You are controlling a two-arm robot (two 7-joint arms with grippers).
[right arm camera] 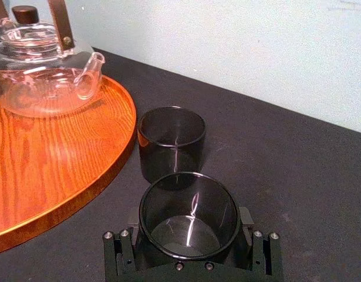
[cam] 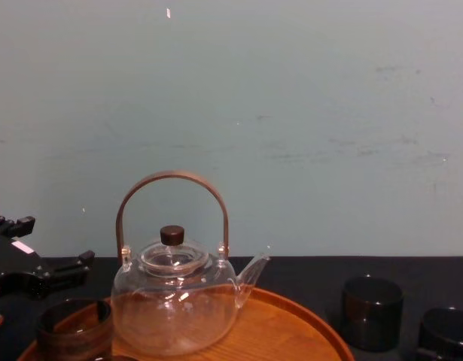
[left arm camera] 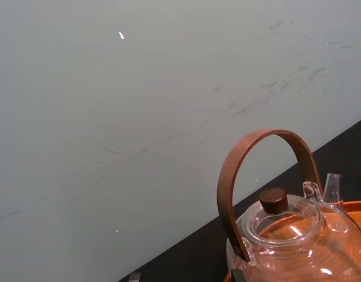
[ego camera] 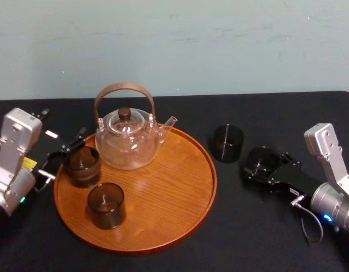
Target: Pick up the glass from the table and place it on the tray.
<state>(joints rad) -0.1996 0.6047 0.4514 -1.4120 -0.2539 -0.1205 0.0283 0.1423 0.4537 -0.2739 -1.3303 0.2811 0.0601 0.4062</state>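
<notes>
A dark smoked cylindrical glass, standing on the black table to the right of the large round orange-brown wooden tray, is between the open fingers of the right gripper, while the left gripper is held with fingers apart beside a second smoked glass at the tray's left rim.

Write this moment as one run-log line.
right gripper: open around glass, right of tray | left gripper: open at tray's left rim | on tray: teapot, two glasses | spare glass: on table
</notes>
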